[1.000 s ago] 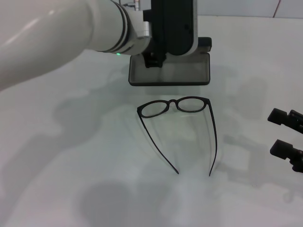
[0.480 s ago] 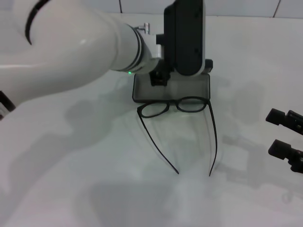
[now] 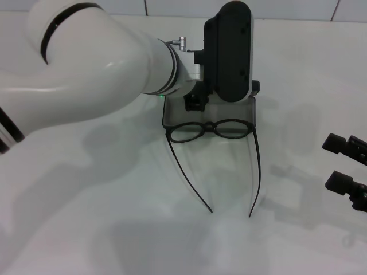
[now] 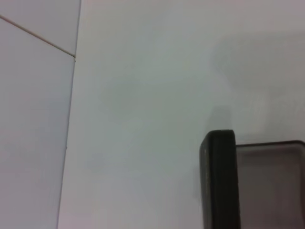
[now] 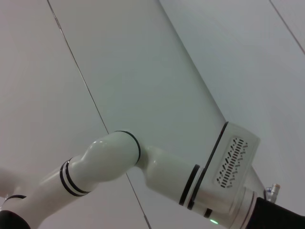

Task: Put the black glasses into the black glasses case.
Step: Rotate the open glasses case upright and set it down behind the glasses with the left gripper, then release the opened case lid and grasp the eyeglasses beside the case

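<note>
From the head we look forward and down on the white table, with our left arm filling the near left. Our left wrist camera sits close over the table, catching only a corner of the black glasses case, which the head view shares. Our right wrist camera faces across toward the left arm.

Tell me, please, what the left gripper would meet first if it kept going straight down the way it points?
Most likely the table: the left gripper holds the open case with its grey tray, just behind the glasses. Depth is unclear, so this is a guess.
</note>
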Tool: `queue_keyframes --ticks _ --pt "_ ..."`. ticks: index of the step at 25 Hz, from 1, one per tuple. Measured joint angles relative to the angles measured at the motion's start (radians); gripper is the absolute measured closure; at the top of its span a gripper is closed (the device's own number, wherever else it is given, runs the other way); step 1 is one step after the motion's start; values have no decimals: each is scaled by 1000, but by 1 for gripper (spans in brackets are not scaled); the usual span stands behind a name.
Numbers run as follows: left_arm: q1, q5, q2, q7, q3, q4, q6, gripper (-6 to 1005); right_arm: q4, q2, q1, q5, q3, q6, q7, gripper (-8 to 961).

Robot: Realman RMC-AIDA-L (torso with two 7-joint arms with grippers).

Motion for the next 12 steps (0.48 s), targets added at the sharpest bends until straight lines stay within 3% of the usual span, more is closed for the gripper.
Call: queue_keyframes --ticks 12 --pt "-6 2 2 -8 2 31 31 725 0 -2 -11 -1 0 -14 -1 231"
